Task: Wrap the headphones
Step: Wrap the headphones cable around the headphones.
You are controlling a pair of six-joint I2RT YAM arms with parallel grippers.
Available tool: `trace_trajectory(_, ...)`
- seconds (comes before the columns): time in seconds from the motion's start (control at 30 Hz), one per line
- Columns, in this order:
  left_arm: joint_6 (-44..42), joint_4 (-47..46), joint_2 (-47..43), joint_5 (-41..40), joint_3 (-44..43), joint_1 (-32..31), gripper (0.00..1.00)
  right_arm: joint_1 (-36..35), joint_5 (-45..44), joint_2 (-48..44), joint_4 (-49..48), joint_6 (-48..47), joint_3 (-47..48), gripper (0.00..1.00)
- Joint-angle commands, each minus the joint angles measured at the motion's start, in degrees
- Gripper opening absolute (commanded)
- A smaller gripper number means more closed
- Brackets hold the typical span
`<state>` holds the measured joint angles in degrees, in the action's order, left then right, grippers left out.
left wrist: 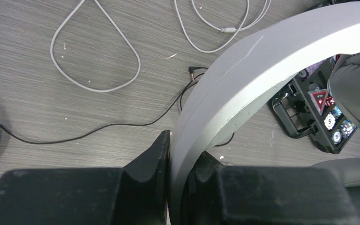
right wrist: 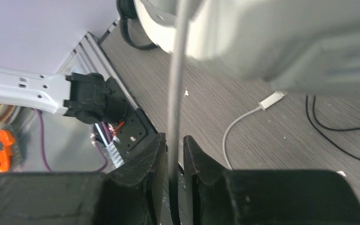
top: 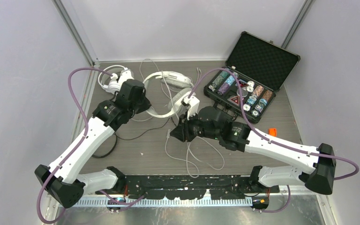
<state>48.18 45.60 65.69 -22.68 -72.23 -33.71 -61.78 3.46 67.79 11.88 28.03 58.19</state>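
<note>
One white headset (top: 171, 77) is held up above mid-table, its headband (left wrist: 262, 56) clamped between the fingers of my left gripper (left wrist: 183, 145), which is shut on it. A grey padded cup (left wrist: 356, 89) shows at the right of the left wrist view. The headset's thin white cable (right wrist: 177, 70) drops from the cup (right wrist: 286, 37) and runs between the fingers of my right gripper (right wrist: 174, 138), which stand slightly open around it, small gaps on both sides. The rest of that cable lies in loops (top: 192, 159) near the front. A second white headset (top: 114, 77) lies behind my left gripper (top: 143, 105).
The open black case of poker chips (top: 248, 89) stands at the back right, close behind my right gripper (top: 176, 132). A black cable (left wrist: 98, 126) with its plug (left wrist: 192, 70) crosses the table. A black band (top: 107, 151) shows beside the left arm. A small orange object (top: 272, 131) lies at the right.
</note>
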Motion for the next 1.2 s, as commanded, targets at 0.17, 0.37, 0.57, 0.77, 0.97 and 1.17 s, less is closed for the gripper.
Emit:
trace_trajectory(0.17,5.88,-4.71,-3.65,0.89,-5.4,0.78,0.0,-0.6,-3.29,-5.16,-8.94,-2.57,-9.99,0.28)
trace_trajectory(0.37,6.35,-3.75,-4.61,2.09,-7.26,0.77,0.0,-0.64,-6.65,-5.84,-9.81,-1.78,-12.96,0.28)
trace_trajectory(0.57,6.14,-4.8,-5.83,4.93,-8.16,0.79,0.0,-0.64,-12.05,-5.74,-10.02,0.0,-15.4,0.36)
trace_trajectory(0.77,6.11,-3.3,-5.4,6.18,-10.66,0.81,0.0,-0.57,-18.15,-6.05,-16.67,-0.32,-18.93,0.38)
trace_trajectory(0.97,5.44,-3.23,-5.65,5.17,-9.81,0.83,0.0,-0.6,-9.26,-6.93,-30.53,-6.19,-22.43,0.49)
trace_trajectory(1.17,4.66,-3.02,-4.87,4.79,-9.69,0.84,0.0,-0.69,-1.08,-7.77,-43.12,-10.26,-25.71,0.57)
